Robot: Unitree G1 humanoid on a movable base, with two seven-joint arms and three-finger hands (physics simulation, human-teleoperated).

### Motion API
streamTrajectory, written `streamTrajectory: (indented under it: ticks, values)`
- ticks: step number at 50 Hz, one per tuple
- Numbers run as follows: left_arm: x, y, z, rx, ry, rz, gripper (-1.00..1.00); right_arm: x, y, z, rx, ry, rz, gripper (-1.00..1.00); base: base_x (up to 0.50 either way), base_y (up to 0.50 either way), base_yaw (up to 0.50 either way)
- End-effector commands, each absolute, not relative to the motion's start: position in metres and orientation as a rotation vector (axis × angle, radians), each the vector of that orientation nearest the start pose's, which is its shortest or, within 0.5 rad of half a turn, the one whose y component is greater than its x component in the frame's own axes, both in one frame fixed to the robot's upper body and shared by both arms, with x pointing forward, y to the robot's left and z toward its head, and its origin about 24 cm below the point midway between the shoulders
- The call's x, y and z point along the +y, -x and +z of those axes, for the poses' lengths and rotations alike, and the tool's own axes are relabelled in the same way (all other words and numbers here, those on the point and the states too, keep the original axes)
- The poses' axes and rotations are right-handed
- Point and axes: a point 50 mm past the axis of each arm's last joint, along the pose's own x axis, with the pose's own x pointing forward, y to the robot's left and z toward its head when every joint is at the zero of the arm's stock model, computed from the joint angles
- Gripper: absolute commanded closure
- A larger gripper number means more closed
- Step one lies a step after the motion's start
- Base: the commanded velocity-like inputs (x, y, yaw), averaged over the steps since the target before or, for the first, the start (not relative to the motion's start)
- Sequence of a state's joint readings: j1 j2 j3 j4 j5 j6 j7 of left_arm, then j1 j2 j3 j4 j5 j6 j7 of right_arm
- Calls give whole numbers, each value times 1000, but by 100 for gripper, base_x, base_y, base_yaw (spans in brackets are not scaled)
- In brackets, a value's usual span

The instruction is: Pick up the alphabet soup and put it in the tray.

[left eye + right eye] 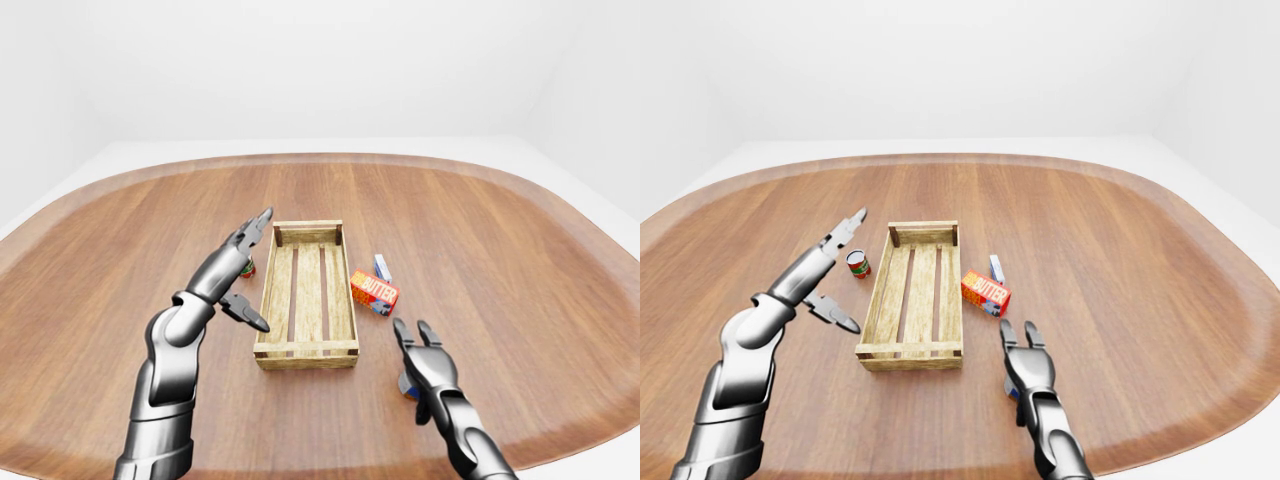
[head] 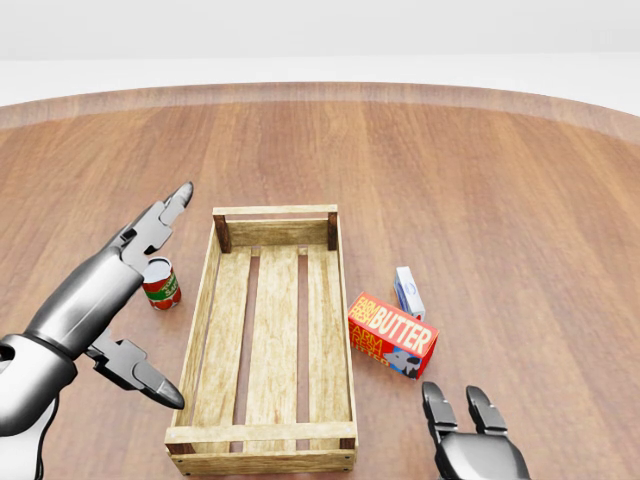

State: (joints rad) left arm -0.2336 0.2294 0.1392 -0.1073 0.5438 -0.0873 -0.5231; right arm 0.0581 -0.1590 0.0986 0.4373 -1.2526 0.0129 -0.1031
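The wooden slatted tray (image 2: pixel 275 211) lies mid-table with nothing inside it. A red can with a white and green label (image 2: pixel 160 283) stands just left of the tray. My left hand (image 2: pixel 178 292) hovers over the can, open, with fingers spread wide and no contact visible. My right hand (image 2: pixel 453 393) is low at the bottom right of the tray, open, fingers pointing up the view. In the left-eye view a small bluish thing (image 1: pixel 408 385) peeks out under that hand. It is mostly hidden, and I cannot tell whether it is the soup.
A red butter box (image 2: pixel 392 335) lies right of the tray, with a small blue and white carton (image 2: pixel 408 291) just above it. The round wooden table (image 1: pixel 500 230) stretches wide on every side; its edge curves across the far side.
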Motion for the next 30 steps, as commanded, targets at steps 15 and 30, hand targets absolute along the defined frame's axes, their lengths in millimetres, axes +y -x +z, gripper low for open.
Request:
streamTrajectory:
  ticks: [15,30]
  values:
    - [180,-285,123,-179,-844,-341,-100,-163,-213,-77,340,1404,354,-100,0,0,0]
    - [182,-284,119,-164,-840,-339,-100,-164,-217,-80,352,1402,355,-100,0,0,0]
